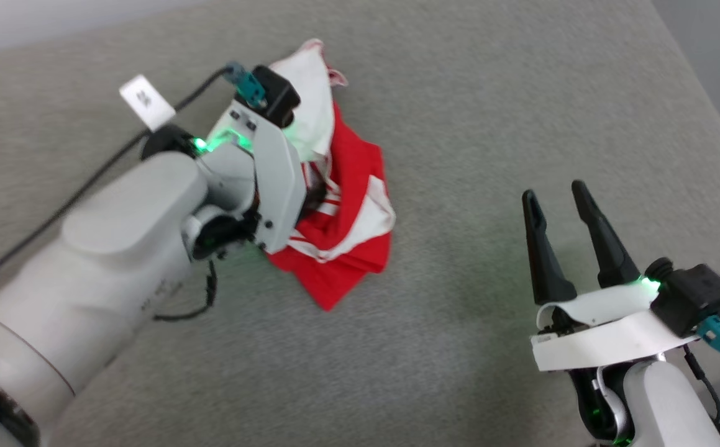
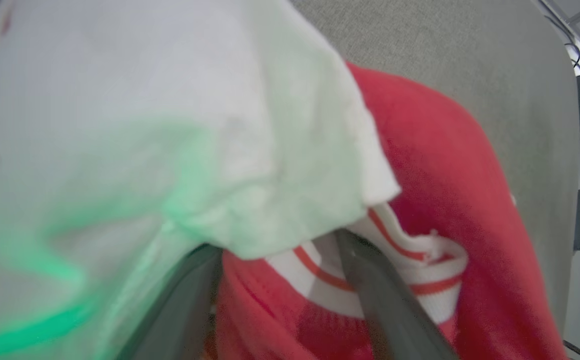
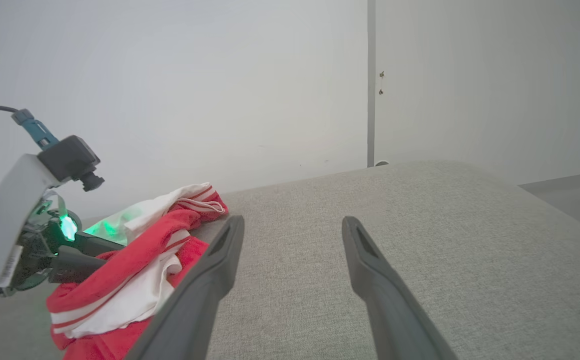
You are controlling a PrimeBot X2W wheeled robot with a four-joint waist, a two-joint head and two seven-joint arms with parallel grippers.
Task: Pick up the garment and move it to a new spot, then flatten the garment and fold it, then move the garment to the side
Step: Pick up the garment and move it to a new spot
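The garment lies bunched on the upholstered surface, left of the middle in the head view. The left gripper reaches into the heap from the robot's left, its spread fingers tucked under an upper fold, with more cloth between them. The right gripper sits well apart to the right over bare surface, fingers pointing away from the robot, and a wall rises behind the far edge.
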